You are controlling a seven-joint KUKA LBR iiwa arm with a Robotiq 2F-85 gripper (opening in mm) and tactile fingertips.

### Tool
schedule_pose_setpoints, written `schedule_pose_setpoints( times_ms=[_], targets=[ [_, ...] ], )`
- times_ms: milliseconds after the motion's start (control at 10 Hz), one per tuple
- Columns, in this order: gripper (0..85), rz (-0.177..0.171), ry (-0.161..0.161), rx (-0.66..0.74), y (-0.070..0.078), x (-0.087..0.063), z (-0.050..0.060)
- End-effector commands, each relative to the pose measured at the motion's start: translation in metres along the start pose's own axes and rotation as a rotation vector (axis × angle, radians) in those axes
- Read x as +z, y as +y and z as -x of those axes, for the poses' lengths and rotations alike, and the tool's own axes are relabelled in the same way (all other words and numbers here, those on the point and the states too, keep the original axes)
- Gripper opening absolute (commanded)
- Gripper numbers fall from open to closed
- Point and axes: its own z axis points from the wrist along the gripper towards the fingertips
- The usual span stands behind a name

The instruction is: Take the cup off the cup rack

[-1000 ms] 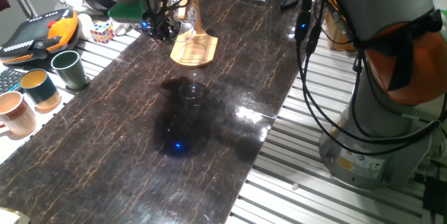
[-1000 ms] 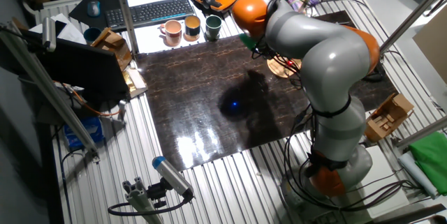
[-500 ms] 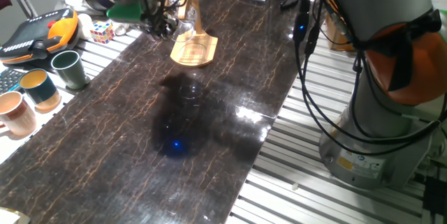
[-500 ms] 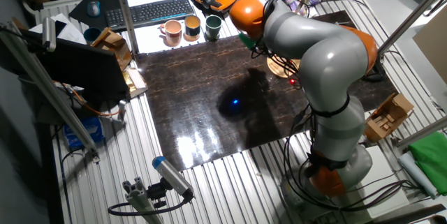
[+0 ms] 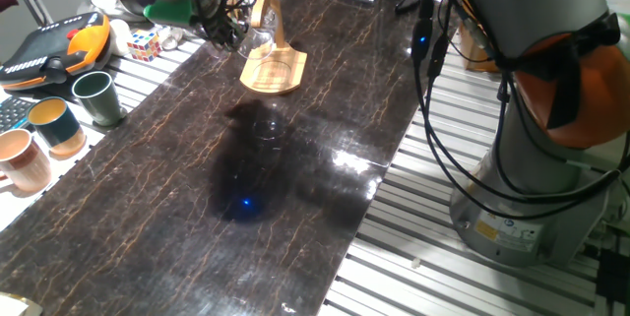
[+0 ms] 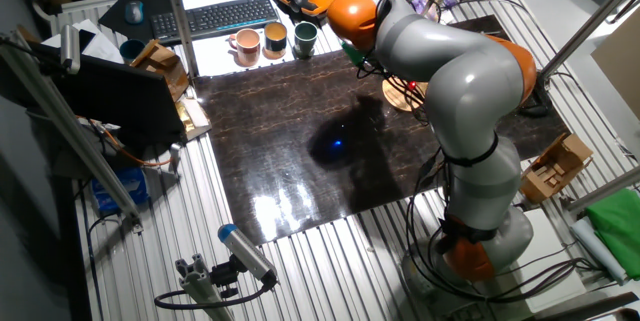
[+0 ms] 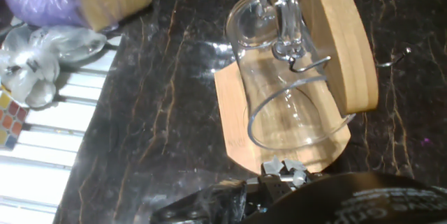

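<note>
The cup (image 7: 279,84) is clear glass and hangs tilted by its glass handle on a wire hook of the cup rack's upright post (image 7: 342,35), above the light wooden base (image 7: 230,112). In the one fixed view the rack (image 5: 274,68) stands at the far end of the dark table, with the cup (image 5: 259,35) faint beside the post. My gripper (image 5: 222,29) hovers just left of the cup and does not touch it. In the hand view only its fingertips (image 7: 283,170) show at the bottom edge, close together and empty. In the other fixed view the arm hides the cup.
A dark green mug (image 5: 96,96), a teal-and-tan mug (image 5: 57,124) and a pinkish mug (image 5: 22,158) stand at the table's left edge. A Rubik's cube (image 5: 144,45) and an orange teach pendant (image 5: 54,48) lie behind them. The robot base (image 5: 532,158) is at the right.
My gripper has risen a little and drifted slightly left beside the rack. The cup still hangs on its hook.
</note>
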Motion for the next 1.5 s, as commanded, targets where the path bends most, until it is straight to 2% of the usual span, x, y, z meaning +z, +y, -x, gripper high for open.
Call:
schedule_pose_setpoints(
  times_ms=[0, 200, 400, 600, 800, 1100, 1400],
  targets=[
    [0.7, -0.003, -0.007, -0.009, 0.0007, 0.0012, 0.0016],
    [0.7, 0.000, -0.017, -0.014, 0.0005, 0.0018, 0.0047],
    [3.0, 0.012, -0.011, 0.000, 0.0000, 0.0019, 0.0066],
    [24.7, 0.020, -0.020, 0.032, 0.0003, 0.0023, 0.0066],
    [33.7, 0.028, -0.022, 0.045, 0.0004, 0.0027, 0.0072],
    [34.3, 0.029, -0.041, 0.011, 0.0003, 0.0051, 0.0088],
    [34.0, 0.024, -0.047, 0.014, 0.0008, 0.0106, 0.0112]
  ],
)
